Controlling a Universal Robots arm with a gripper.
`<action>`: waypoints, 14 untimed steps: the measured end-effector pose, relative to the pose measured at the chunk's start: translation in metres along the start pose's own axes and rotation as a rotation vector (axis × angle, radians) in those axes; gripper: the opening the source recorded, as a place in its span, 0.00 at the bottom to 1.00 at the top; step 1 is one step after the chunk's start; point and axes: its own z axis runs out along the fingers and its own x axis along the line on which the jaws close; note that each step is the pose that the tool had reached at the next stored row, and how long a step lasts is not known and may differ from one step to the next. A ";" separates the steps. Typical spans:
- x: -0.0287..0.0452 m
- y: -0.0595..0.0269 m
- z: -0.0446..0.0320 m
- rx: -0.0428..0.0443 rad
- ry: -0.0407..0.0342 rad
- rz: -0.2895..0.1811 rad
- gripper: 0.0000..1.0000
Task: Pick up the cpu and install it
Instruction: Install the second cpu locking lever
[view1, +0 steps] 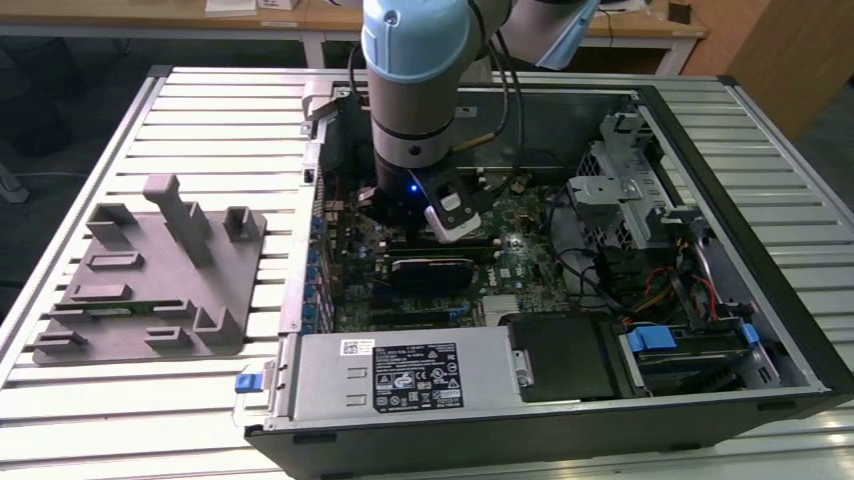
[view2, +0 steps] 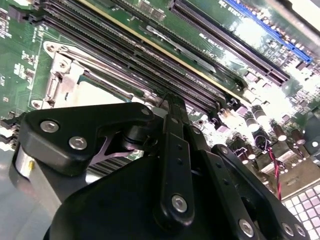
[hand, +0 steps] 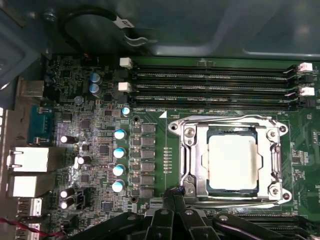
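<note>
One arm reaches down into the open computer case (view1: 747, 250), which lies on its side on the slatted table (view1: 200, 110), and you can see the gripper (view1: 400, 235) low over the motherboard (view1: 534, 240) in the exterior view. The cpu (hand: 231, 162) already sits in its socket frame (hand: 187, 165) in the first wrist view, silver top up, square within the metal bracket. The gripper's black linkages (hand: 172, 220) hang just beside the socket's edge, and nothing is held between them. The fingertips are shut together. In the second wrist view the gripper body (view2: 170, 165) covers most of the socket, with the memory slots (view2: 150, 55) running beside it. The grey plastic tray (view1: 147, 290) rests on the table at the exterior view's left, well apart from the case.
</note>
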 end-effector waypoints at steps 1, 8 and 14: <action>0.0007 0.0000 0.0000 0.0000 0.0000 0.000 0.11; 0.0028 0.0000 -0.0001 0.0014 0.0001 0.000 0.11; 0.0027 0.0005 -0.0032 0.0116 -0.0003 0.000 0.11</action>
